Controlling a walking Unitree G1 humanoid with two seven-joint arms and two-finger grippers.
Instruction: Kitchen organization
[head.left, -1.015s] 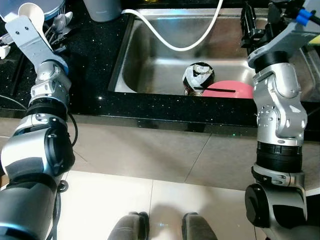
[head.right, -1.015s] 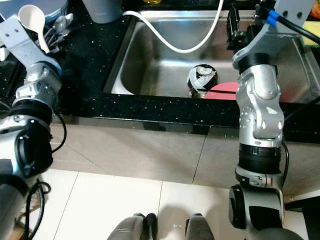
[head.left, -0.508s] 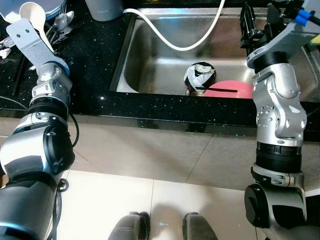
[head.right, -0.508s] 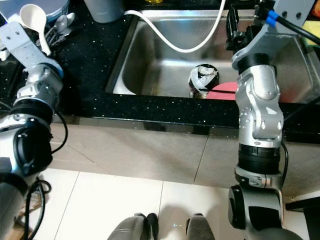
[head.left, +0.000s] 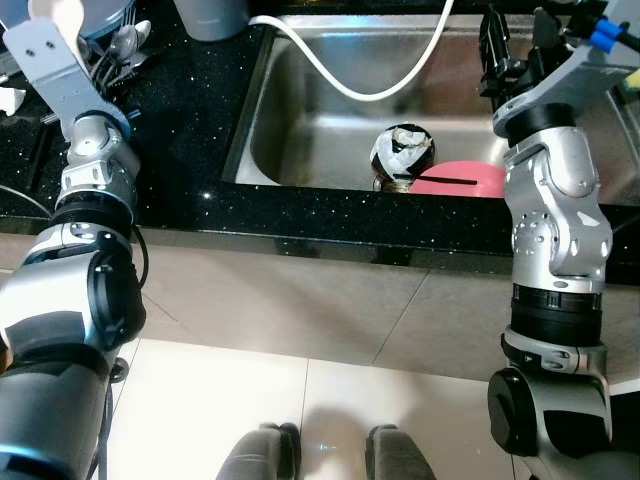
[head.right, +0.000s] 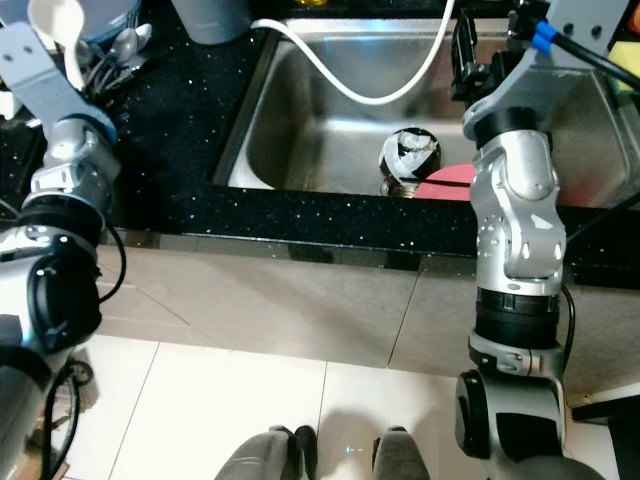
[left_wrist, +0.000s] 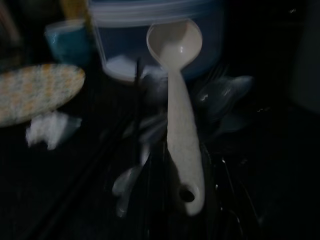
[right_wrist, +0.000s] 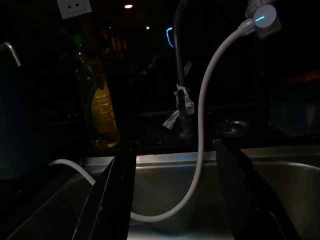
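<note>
Raised further since a second ago, the left gripper (left_wrist: 192, 200) holds a white plastic ladle-shaped spoon (left_wrist: 179, 105) above the black desk's (head.left: 180, 120) cutlery pile (head.left: 125, 45), while the right gripper (right_wrist: 177, 190) waits spread and empty over the steel sink (head.left: 330, 140).

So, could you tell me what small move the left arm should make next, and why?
Probably carry the white spoon across toward the sink and lower it. The left gripper is raised over the black counter above a pile of cutlery, with the spoon hanging clear of it, while the bowl and pink plate already sit in the sink.
</note>
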